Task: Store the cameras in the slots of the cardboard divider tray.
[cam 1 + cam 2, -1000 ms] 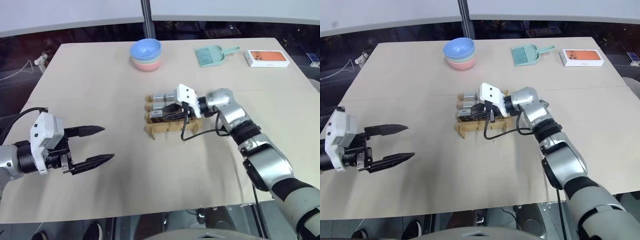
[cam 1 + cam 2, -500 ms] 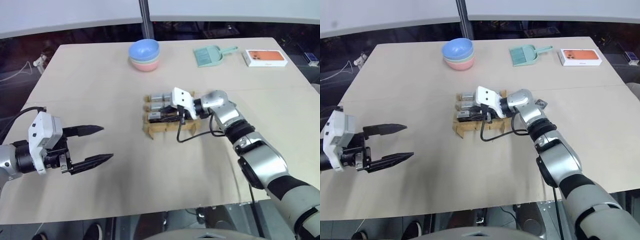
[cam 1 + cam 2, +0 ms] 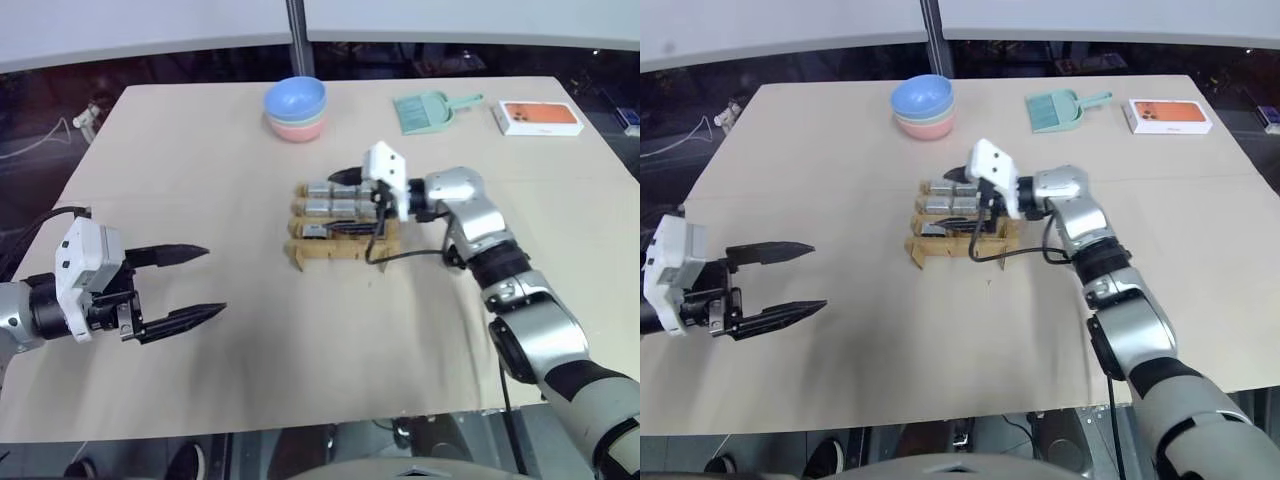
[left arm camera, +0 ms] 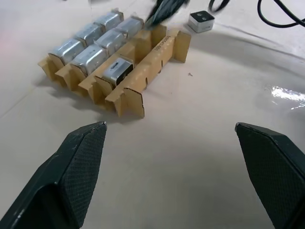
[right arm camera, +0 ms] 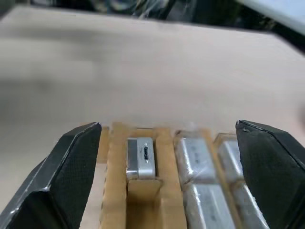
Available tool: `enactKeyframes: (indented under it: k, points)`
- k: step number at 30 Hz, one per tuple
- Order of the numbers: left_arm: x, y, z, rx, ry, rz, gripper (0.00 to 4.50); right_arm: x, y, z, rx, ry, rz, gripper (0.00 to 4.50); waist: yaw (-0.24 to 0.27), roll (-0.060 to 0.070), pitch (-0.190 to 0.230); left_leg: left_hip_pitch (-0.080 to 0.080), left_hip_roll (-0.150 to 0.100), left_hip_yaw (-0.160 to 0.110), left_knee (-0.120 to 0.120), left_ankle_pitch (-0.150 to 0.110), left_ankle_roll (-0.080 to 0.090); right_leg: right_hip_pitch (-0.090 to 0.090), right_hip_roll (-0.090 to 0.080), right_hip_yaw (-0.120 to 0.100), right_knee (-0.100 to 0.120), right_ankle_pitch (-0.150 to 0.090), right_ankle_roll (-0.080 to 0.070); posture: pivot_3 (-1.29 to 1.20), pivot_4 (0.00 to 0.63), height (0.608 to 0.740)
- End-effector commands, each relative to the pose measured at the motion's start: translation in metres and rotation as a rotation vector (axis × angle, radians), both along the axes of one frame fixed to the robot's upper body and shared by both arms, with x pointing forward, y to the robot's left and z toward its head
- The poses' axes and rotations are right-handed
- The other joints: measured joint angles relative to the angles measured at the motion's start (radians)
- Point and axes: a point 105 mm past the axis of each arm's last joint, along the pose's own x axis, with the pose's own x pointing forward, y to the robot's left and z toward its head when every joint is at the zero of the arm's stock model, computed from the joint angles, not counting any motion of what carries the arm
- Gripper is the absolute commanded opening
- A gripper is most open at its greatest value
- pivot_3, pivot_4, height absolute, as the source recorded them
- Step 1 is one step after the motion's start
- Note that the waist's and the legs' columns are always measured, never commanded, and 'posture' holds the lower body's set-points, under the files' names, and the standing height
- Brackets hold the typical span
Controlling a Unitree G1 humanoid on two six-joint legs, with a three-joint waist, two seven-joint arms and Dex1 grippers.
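Right wrist view gives me my best read on where we are: the right gripper point(image 5: 167, 157) has its fingers spread wide with nothing between them, hanging just above the cardboard divider tray point(image 5: 117, 181), and one camera point(image 5: 140, 157) sits down in a slot at the tray's near row, its port end facing up at me. I judge this to be the release end of a placement, with that camera now stored. From the head views I see the tray point(image 3: 320, 250) near the middle of the table point(image 3: 180, 140), with the far rows holding silver-grey cameras point(image 3: 330, 190) side by side and the right gripper point(image 3: 352, 202) poised over the tray's right part. My left gripper point(image 3: 183, 283) hangs well apart from the tray, on my left over bare table, jaws wide and empty. Left wrist view shows me what the head views hide behind the right arm: one more camera point(image 4: 201, 21) lying loose on the table just beyond the tray's far end, not in any slot. It also shows the front row with a single camera point(image 4: 116, 69) and open slots beside it. So the next move, as I judge it, is to lift the right gripper clear, swing it to that loose camera, close on its sides, and bring it over an open front slot. The bowls point(image 3: 296, 108), dustpan point(image 3: 428, 109) and orange box point(image 3: 538, 117) at the far edge stay out of it.
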Motion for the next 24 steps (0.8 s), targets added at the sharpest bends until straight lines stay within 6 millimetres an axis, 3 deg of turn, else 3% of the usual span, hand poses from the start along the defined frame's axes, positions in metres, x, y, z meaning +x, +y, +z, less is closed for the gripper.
enactKeyframes:
  k: [1, 7, 14, 19, 24]
  points:
    - [0.000, -0.005, 0.008, 0.019, -0.032, -0.033, 4.50, -0.020, -0.026, 0.017, 0.058, -0.015, -0.055, 4.46, 0.003, 0.000, 0.000, 0.000, 0.000, 0.000, 0.000, 0.000, 0.000, 0.000, 0.000, 0.000, 0.000, 0.000, 0.000, 0.00, 0.150, 0.740]
    - [0.010, -0.019, 0.016, 0.019, -0.053, -0.110, 4.50, -0.056, -0.084, -0.006, 0.034, 0.084, -0.276, 4.46, 0.013, -0.001, 0.000, 0.001, 0.000, 0.002, 0.000, 0.000, 0.000, 0.000, 0.001, 0.001, 0.000, -0.001, 0.000, 0.00, 0.150, 0.740]
    - [0.020, -0.028, 0.018, 0.022, -0.052, -0.180, 4.50, -0.065, -0.147, -0.041, -0.022, 0.139, -0.576, 4.46, 0.011, -0.002, 0.000, 0.002, -0.001, 0.007, 0.001, 0.000, 0.000, 0.000, 0.003, 0.002, 0.000, -0.005, 0.001, 0.00, 0.150, 0.740]
    - [0.023, -0.031, 0.019, 0.028, -0.053, -0.209, 4.50, -0.064, -0.174, -0.064, -0.100, 0.113, -0.692, 4.46, 0.015, -0.003, 0.000, 0.002, -0.001, 0.008, 0.001, 0.000, 0.000, 0.000, 0.004, 0.002, 0.000, -0.005, 0.002, 0.00, 0.150, 0.740]
    - [0.024, -0.032, 0.021, 0.033, -0.055, -0.217, 4.50, -0.058, -0.175, -0.073, -0.087, 0.114, -0.719, 4.46, 0.013, -0.003, 0.000, 0.002, -0.001, 0.007, 0.001, 0.000, 0.000, 0.000, 0.004, 0.004, 0.000, -0.005, 0.002, 0.00, 0.150, 0.740]
